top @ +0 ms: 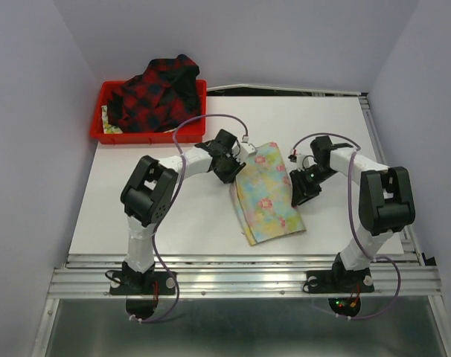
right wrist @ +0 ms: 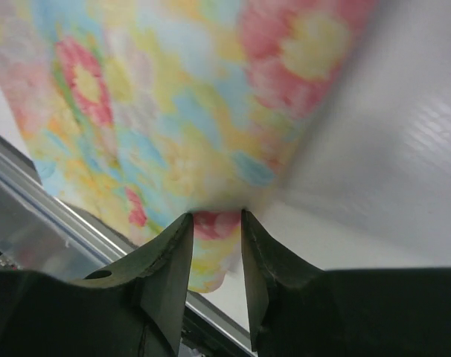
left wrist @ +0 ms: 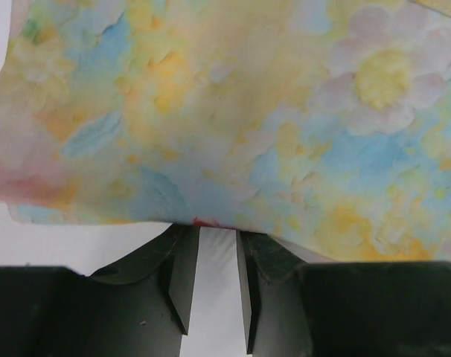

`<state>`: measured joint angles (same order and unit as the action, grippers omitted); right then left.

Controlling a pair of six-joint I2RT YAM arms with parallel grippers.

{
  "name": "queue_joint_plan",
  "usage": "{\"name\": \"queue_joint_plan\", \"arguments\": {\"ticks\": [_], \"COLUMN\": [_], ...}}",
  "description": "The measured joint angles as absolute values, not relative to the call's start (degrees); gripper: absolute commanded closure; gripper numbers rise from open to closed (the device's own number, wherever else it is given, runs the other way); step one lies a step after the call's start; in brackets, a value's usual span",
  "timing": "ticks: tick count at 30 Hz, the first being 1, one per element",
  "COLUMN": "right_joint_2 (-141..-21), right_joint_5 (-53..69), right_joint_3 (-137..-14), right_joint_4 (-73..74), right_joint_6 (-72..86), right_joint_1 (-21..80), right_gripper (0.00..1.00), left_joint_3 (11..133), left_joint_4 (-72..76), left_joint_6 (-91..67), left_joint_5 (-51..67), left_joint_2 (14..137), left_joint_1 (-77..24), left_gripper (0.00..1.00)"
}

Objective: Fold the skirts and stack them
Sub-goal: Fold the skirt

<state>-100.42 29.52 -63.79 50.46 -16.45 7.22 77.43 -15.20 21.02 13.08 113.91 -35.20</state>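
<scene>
- Floral skirt (top: 266,195) lies folded, nearer me than the red tray (top: 110,134).
- Right gripper (right wrist: 216,216) is part open at its edge. Left gripper (left wrist: 218,227): I can't tell.
- Plaid skirt (top: 155,93) sits heaped in the tray, unfolded, I reckon. Stacking remains.

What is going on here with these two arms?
Both arms are at the folded floral skirt in the middle of the table: the right gripper is part open at its right edge, the left gripper sits at its upper left edge, grip unclear. The plaid skirt lies heaped in the red tray, not yet folded.
</scene>
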Motion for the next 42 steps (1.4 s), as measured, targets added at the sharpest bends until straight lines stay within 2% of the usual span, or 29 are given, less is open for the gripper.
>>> {"name": "queue_joint_plan", "arguments": {"ticks": [4, 7, 9, 12, 14, 18, 24, 28, 34, 42], "right_joint_2": [-98.6, -97.7, -97.0, -94.8, -92.2, -88.3, -94.9, -103.4, -105.1, -106.2], "right_joint_5": [32.9, 34.3, 34.5, 34.0, 34.1, 36.2, 40.8, 42.6, 44.8, 45.7], "right_joint_3": [-62.7, -62.5, -62.6, -63.7, -65.8, -72.6, -75.8, -74.3, -71.2, -68.6], "right_joint_4": [50.3, 49.9, 50.1, 50.8, 51.0, 49.7, 45.1, 41.2, 35.7, 27.8], "right_joint_6": [-14.0, -12.6, -12.5, -12.9, -13.1, -13.7, -15.0, -13.7, -9.7, -7.0], "right_joint_1": [9.6, 12.5, 13.6, 13.0, 12.5, 12.0, 13.0, 15.6, 21.7, 24.5], "right_gripper": [0.60, 0.64, 0.62, 0.57, 0.55, 0.57, 0.62, 0.62, 0.62, 0.64], "left_joint_3": [85.1, 86.3, 85.0, 77.5, 69.4, 61.4, 53.1, 39.4, 20.4, 13.8], "left_joint_4": [-16.3, -16.2, -15.2, -13.2, -12.3, -8.6, -5.5, -3.4, 0.7, 19.4], "left_joint_6": [21.3, 21.5, 21.6, 22.5, 23.3, 24.7, 37.8, 49.8, 62.7, 67.7], "left_joint_5": [13.1, 12.7, 12.3, 11.4, 10.0, 6.9, 10.8, 9.1, 5.3, 4.5], "left_joint_2": [119.2, 119.8, 118.8, 111.8, 102.1, 83.3, 64.1, 58.4, 54.6, 58.6], "left_joint_1": [-35.2, -35.0, -34.5, -33.5, -32.6, -31.8, -33.3, -37.9, -45.8, -56.9], "left_gripper": [0.52, 0.39, 0.31, 0.02, 0.02, 0.01, 0.02, 0.02, 0.02, 0.02]}}
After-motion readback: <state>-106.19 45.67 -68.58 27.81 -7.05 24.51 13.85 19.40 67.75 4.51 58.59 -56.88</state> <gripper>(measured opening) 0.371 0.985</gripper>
